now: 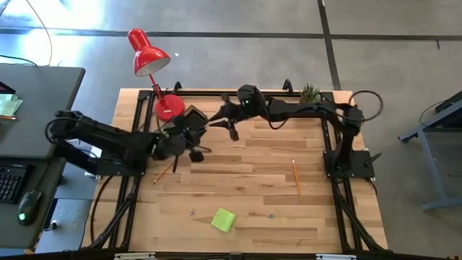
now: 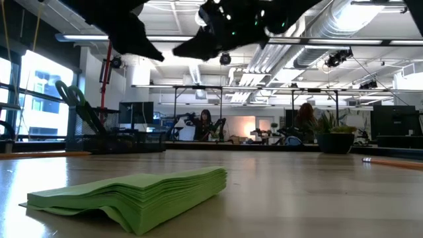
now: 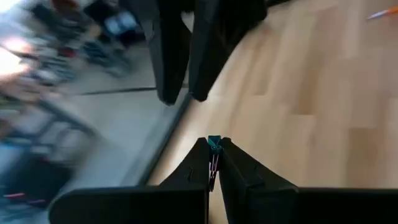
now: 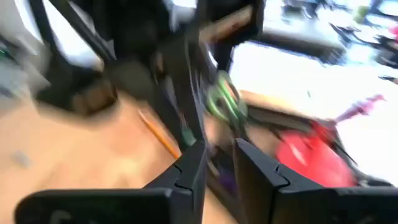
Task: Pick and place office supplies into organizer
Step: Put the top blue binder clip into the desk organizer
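While the black organizer (image 1: 195, 117) stands at the bench's (image 1: 245, 195) far edge by the red lamp (image 1: 148, 54), green-handled scissors standing in it, the left gripper (image 3: 213, 155) has its jaws closed on a small teal-and-purple clip (image 3: 214, 144). Right gripper (image 1: 232, 128) hovers beside it, jaws slightly parted, holding nothing visible. Two orange pencils (image 1: 296, 179) and one lime-green sticky-note pad (image 1: 223, 219) lie loose.

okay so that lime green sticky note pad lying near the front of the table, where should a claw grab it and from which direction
Probably from straight above, pinching two opposite edges of the sticky-note pad. It lies flat on the table, a thin square stack turned at an angle, so the claw would need rotating to line up with its sides. In the low view its top sheets fan loosely, so grip low, taking the whole stack.
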Tool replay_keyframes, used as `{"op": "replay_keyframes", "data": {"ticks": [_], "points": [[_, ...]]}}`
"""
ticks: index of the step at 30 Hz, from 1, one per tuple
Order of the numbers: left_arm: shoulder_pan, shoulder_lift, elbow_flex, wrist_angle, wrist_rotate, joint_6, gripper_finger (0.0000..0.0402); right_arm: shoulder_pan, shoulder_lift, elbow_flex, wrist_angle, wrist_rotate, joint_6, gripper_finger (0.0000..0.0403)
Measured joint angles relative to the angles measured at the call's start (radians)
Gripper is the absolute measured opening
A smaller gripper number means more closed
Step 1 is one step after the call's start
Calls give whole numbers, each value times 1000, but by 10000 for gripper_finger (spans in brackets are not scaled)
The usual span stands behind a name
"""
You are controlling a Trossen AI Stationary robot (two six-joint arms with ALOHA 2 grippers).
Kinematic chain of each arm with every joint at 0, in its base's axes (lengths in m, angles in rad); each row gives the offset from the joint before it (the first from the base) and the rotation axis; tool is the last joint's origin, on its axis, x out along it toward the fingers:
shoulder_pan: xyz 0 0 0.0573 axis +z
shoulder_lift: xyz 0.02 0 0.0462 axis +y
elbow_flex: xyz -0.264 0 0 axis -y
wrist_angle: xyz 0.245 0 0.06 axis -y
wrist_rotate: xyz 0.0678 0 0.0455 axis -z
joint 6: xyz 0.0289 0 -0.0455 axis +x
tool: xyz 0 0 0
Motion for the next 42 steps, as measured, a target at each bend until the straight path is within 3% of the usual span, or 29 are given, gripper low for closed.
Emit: {"op": "replay_keyframes", "data": {"ticks": [3, 7, 12, 22, 33, 42], "points": [[81, -72, 0, -141, 182, -84, 1, 34, -67, 0, -148, 183, -76, 74], [171, -130, 0, -347, 210, -235, 1, 74, -134, 0, -289, 285, -60, 74], [245, -121, 1, -426, 290, -371, 1, 120, -142, 0, -414, 247, 34, 74], [357, 15, 0, -596, 281, -401, 1, 195, -61, -32, -376, 253, 64, 74], [409, 41, 0, -583, 407, -409, 2, 190, -60, -32, -367, 281, 106, 74], [409, 41, 0, -582, 398, -410, 62, 190, -60, -32, -368, 282, 113, 74]]}}
